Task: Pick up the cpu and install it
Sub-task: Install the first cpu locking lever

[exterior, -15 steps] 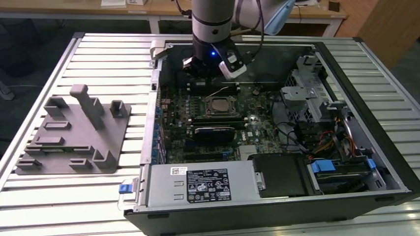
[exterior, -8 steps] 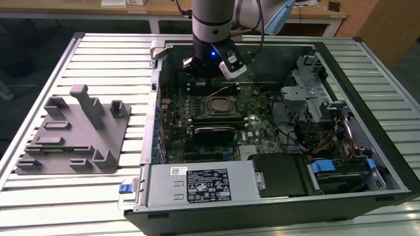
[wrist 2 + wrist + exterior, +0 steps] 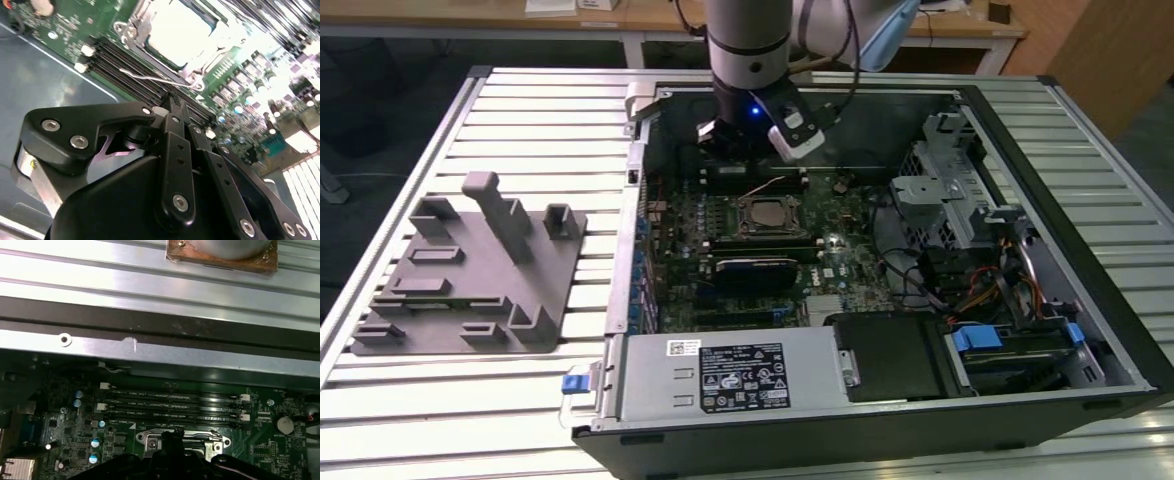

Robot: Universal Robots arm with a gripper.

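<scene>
The cpu [image 3: 177,27] is a pale square chip lying inside the silver socket frame [image 3: 762,216] in the middle of the motherboard [image 3: 841,255]. It also shows in the exterior view as a lighter square, the cpu [image 3: 762,214]. My gripper [image 3: 744,150] hangs over the memory slots just behind the socket. In the second wrist view the black fingers meet at one tip, so my gripper [image 3: 172,100] is shut with nothing in it. A thin wire socket lever [image 3: 155,77] lies just beyond the tip. The gripper [image 3: 175,434] tip sits at the socket's edge in the first wrist view.
The open computer case [image 3: 1067,200] lies on a slatted metal table [image 3: 520,110]. A grey plastic tray [image 3: 467,270] stands on the exterior view's left. A power supply [image 3: 734,375], a black heatsink block [image 3: 754,267], drive cages [image 3: 947,190] and cables crowd the case.
</scene>
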